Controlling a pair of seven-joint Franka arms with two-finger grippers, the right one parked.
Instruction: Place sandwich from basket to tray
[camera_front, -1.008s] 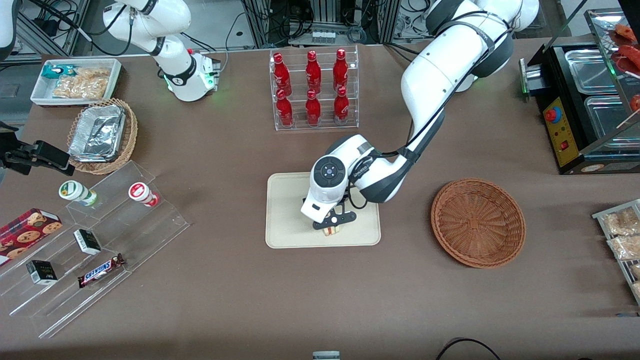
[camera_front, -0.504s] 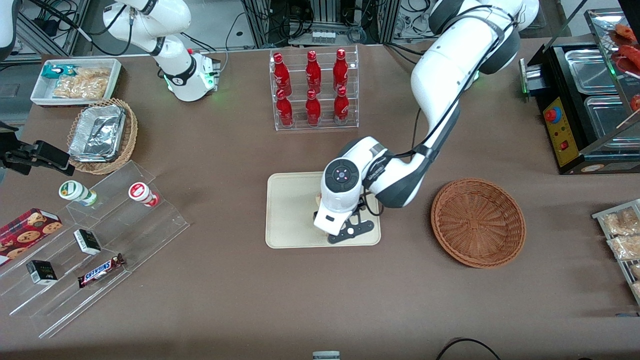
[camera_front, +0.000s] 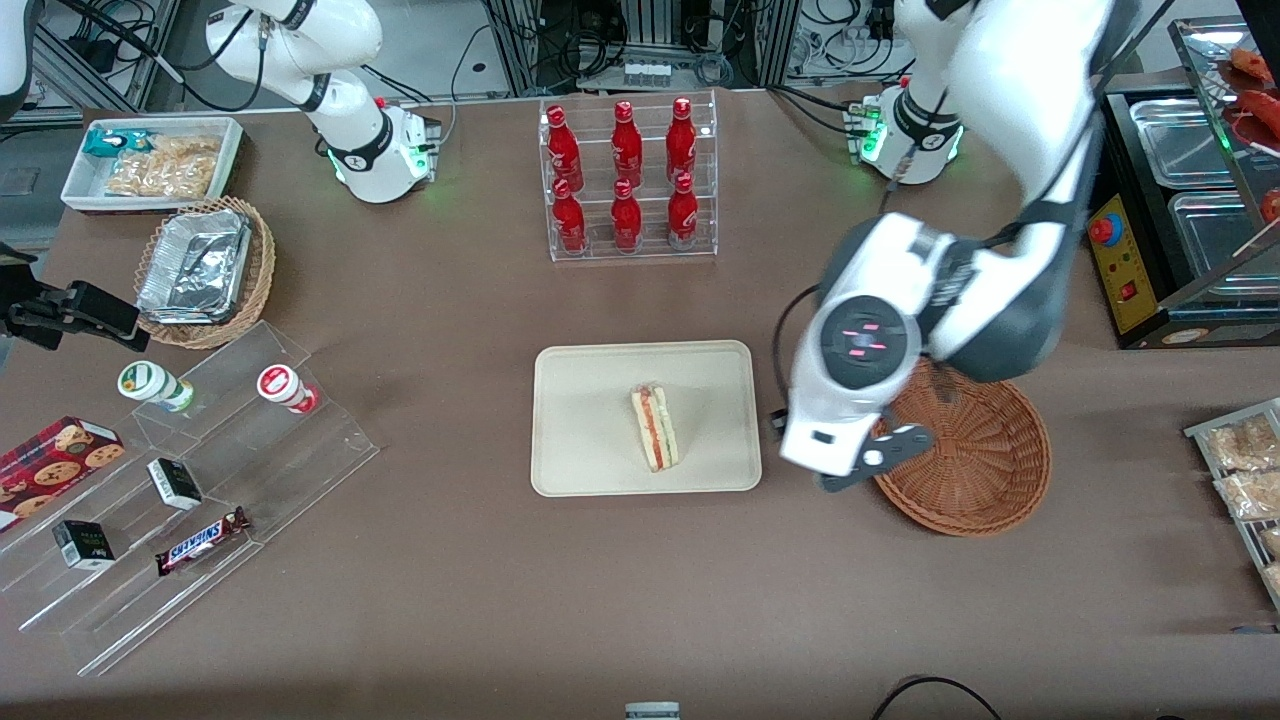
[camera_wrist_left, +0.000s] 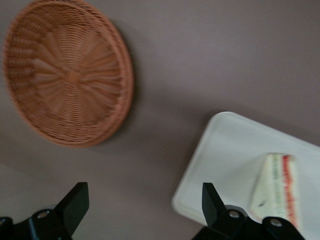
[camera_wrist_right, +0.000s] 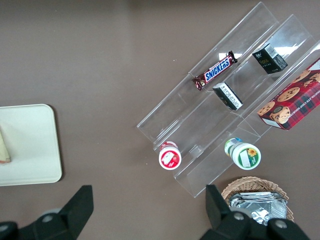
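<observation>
The sandwich (camera_front: 654, 428), a wrapped wedge with red and green layers, lies alone on the cream tray (camera_front: 580, 400) at mid-table. The reddish-brown wicker basket (camera_front: 975, 450) stands beside the tray toward the working arm's end, with nothing in it. My gripper (camera_front: 850, 475) hangs high above the table over the gap between tray and basket. The left wrist view shows the gripper (camera_wrist_left: 142, 205) open with nothing between its fingers, the basket (camera_wrist_left: 67, 75), the tray (camera_wrist_left: 225, 150) and the sandwich (camera_wrist_left: 277, 187) below. The right wrist view catches the tray (camera_wrist_right: 30, 145) and a sliver of the sandwich (camera_wrist_right: 2, 150).
A clear rack of red bottles (camera_front: 627, 178) stands farther from the front camera than the tray. A clear stepped shelf of snacks (camera_front: 190, 480), a foil-tray basket (camera_front: 205, 270) and a white bin (camera_front: 152, 162) lie toward the parked arm's end. A black appliance (camera_front: 1170, 220) and bagged snacks (camera_front: 1245, 470) sit at the working arm's end.
The gripper let go of the sandwich on the tray, then rose and swung away toward the basket. The sandwich now lies uncovered on the tray.
</observation>
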